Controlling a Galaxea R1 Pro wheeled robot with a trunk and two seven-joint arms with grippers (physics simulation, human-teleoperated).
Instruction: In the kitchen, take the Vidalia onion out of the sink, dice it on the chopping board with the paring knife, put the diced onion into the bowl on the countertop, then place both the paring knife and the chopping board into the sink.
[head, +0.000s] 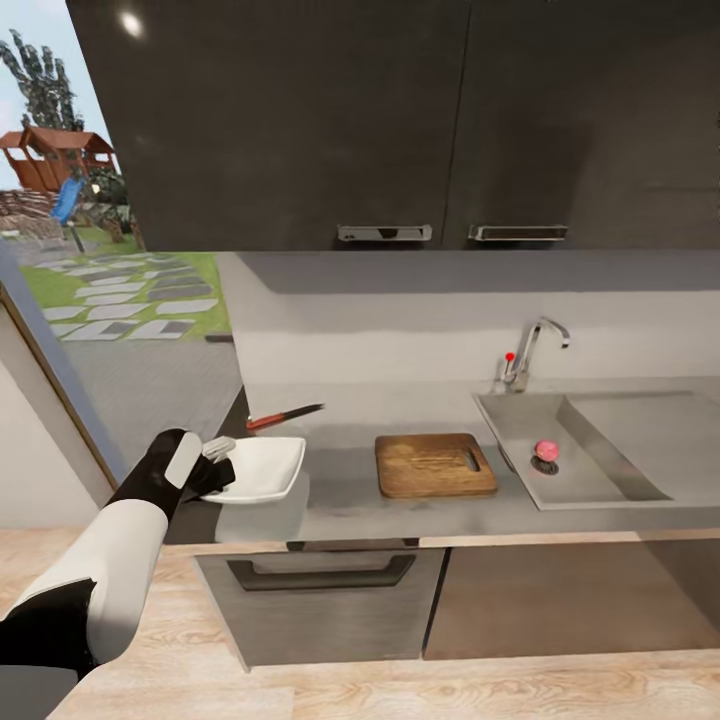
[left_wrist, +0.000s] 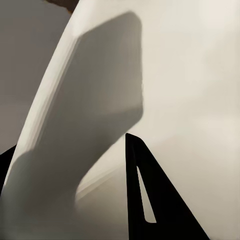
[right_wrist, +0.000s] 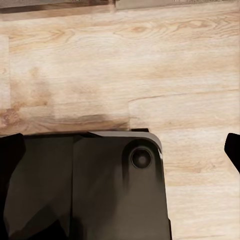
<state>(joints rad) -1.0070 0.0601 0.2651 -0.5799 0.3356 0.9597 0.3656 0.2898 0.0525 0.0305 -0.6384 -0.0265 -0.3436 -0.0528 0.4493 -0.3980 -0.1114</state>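
The white square bowl (head: 262, 466) sits at the left end of the grey countertop (head: 340, 495). My left gripper (head: 214, 462) holds its left rim, and in the left wrist view the bowl's rim (left_wrist: 85, 125) lies between the dark fingers (left_wrist: 150, 200). Behind the bowl lies the paring knife (head: 285, 415), apart from it. The wooden chopping board (head: 435, 465) lies flat between bowl and sink (head: 610, 480). A small pinkish onion (head: 546, 450) rests in the basin near the drain. My right gripper (right_wrist: 122, 145) hangs open over the wooden floor, with nothing between its fingers.
A chrome tap (head: 530, 350) stands behind the sink, with the drainboard (head: 650, 425) to its right. Dark wall cabinets (head: 400, 120) hang above the counter. A window (head: 90, 200) is at the left. My dark base (right_wrist: 85, 190) stands on the wooden floor (right_wrist: 150, 65).
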